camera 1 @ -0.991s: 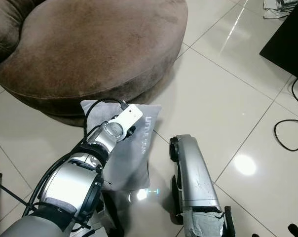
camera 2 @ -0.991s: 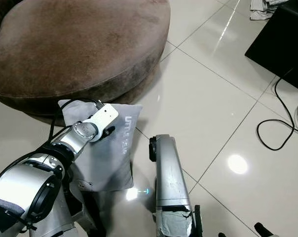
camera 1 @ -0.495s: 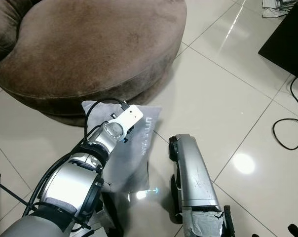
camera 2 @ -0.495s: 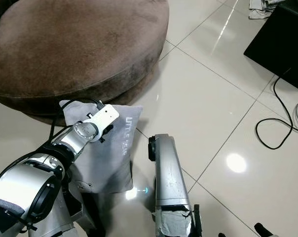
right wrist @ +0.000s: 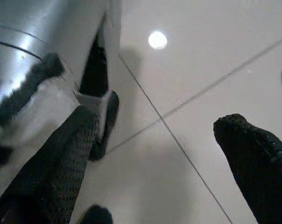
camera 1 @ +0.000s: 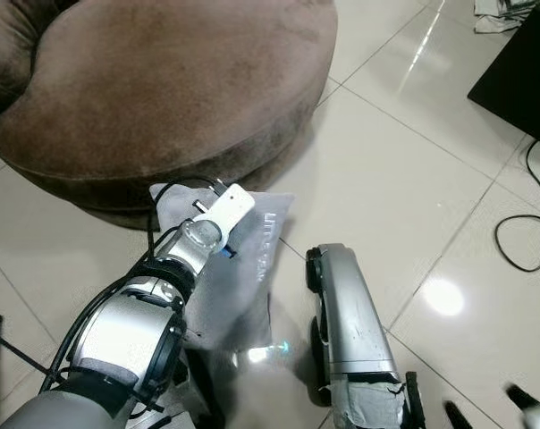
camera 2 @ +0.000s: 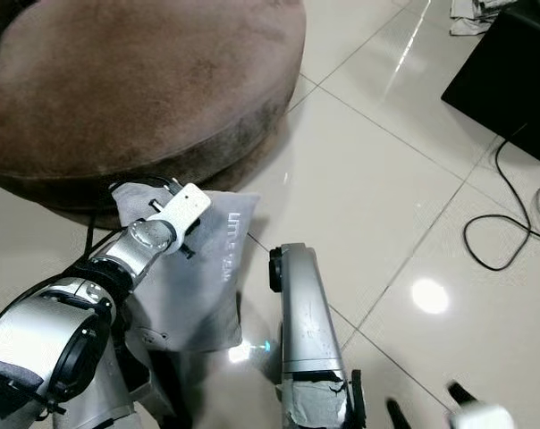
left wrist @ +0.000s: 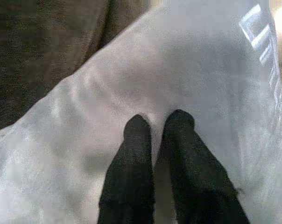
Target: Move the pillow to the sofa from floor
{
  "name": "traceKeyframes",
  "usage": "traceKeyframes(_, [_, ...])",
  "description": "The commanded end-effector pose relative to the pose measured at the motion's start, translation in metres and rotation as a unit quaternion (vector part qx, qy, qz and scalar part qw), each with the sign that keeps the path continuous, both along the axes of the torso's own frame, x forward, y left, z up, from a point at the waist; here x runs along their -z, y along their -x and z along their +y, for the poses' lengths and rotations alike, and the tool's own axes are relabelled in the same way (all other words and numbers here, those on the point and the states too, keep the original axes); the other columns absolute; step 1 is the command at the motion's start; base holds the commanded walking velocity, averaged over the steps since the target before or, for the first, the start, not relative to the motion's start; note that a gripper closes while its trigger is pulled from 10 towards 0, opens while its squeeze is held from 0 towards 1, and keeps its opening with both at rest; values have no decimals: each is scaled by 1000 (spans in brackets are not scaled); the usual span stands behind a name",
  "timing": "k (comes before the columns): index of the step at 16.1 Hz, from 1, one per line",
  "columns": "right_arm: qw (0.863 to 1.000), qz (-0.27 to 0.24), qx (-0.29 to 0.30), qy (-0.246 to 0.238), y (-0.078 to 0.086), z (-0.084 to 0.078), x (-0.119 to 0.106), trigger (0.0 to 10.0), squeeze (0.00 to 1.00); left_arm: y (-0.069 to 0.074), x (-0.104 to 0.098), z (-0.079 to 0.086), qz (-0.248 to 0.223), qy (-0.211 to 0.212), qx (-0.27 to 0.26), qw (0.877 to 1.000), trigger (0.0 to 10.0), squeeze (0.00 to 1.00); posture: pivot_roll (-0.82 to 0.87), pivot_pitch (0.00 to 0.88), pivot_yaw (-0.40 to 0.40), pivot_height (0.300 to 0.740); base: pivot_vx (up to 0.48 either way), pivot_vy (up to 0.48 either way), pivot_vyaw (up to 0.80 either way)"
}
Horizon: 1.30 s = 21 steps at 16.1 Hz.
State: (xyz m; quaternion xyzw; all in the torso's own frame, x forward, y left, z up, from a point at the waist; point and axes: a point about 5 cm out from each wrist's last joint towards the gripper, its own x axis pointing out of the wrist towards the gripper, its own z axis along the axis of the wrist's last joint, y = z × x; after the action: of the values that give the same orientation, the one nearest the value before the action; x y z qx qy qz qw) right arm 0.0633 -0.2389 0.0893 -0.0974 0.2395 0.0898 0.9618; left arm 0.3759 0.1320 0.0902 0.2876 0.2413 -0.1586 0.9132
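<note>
Left gripper fingers nearly closed, pinching pillow fabric; right gripper wide open, empty; lift slowly, clearing sofa rim.

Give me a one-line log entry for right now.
pillow: on floor by sofa | left gripper: fingers pinching pillow fabric | right gripper: open above floor tiles | lift: not yet
</note>
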Motion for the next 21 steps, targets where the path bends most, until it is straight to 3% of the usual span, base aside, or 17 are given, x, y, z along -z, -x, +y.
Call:
traceKeyframes(1, [1000,14,7,0,0,0,11,10000,196,5,9,1,10,14,-13,1000,0,0,-501,195,43,455,0,0,0])
traceKeyframes(2, [1000,-12,0,-11,-21,8,20,10000,200,8,14,-1,14,74,-42,996,0,0,-465,125,72,455,0,0,0])
traceKeyframes(3, [1000,-23,-3,-17,-31,12,23,10000,200,9,15,-2,15,106,-60,992,0,0,-456,106,79,455,0,0,0])
traceKeyframes(5, [997,-59,-21,-36,-73,27,36,10000,200,11,18,2,10,223,-125,967,0,0,-388,0,115,455,0,0,0])
traceKeyframes(6, [997,-66,-25,-40,-82,31,38,10000,200,12,19,4,8,239,-135,961,0,0,-388,0,115,455,0,0,0])
traceKeyframes(7, [994,-82,-42,-54,-108,44,44,10000,204,13,20,7,5,277,-148,949,0,0,-316,0,132,455,0,0,0])
traceKeyframes(9, [992,-91,-57,-60,-132,58,50,10000,200,12,18,10,-5,290,-145,946,0,0,-284,0,136,455,0,0,0])
traceKeyframes(10, [991,-97,-65,-61,-143,64,50,10000,200,11,14,13,-10,299,-151,942,10000,0,-254,0,140,455,0,0,0])
traceKeyframes(12, [989,-109,-77,-66,-161,75,49,10000,192,7,9,17,-8,351,-180,919,10000,0,-234,0,137,455,0,0,0])
traceKeyframes(13, [986,-126,-84,-68,-182,82,45,10000,180,4,2,18,-32,389,-215,895,10000,0,-212,0,156,455,0,0,0])
traceKeyframes(14, [985,-132,-84,-67,-188,84,44,10000,176,3,0,19,-43,390,-225,892,10000,0,-210,0,161,455,0,0,0])
traceKeyframes(15, [986,-136,-71,-68,-196,81,44,10000,153,7,0,17,-74,412,-233,878,10000,0,-203,0,179,455,0,0,0])
traceKeyframes(16, [987,-138,-41,-72,-205,75,45,10000,149,23,3,13,-101,463,-251,844,10000,380,-177,0,170,455,0,0,0])
traceKeyframes(17, [987,-138,-31,-76,-209,74,45,10000,149,32,5,13,-107,477,-260,833,10000,380,-158,0,163,455,0,0,0])
traceKeyframes(18, [986,-139,-40,-84,-214,82,45,10000,149,51,9,10,-115,488,-267,823,10000,412,-137,0,153,455,0,0,0])
traceKeyframes(19, [985,-137,-64,-89,-221,94,46,10000,157,62,8,5,-116,476,-251,835,10000,1000,-79,0,118,455,0,0,0])
traceKeyframes(21, [984,-135,-72,-90,-224,98,47,10000,157,64,7,3,-114,473,-243,839,10000,1000,-79,0,118,455,0,0,0])
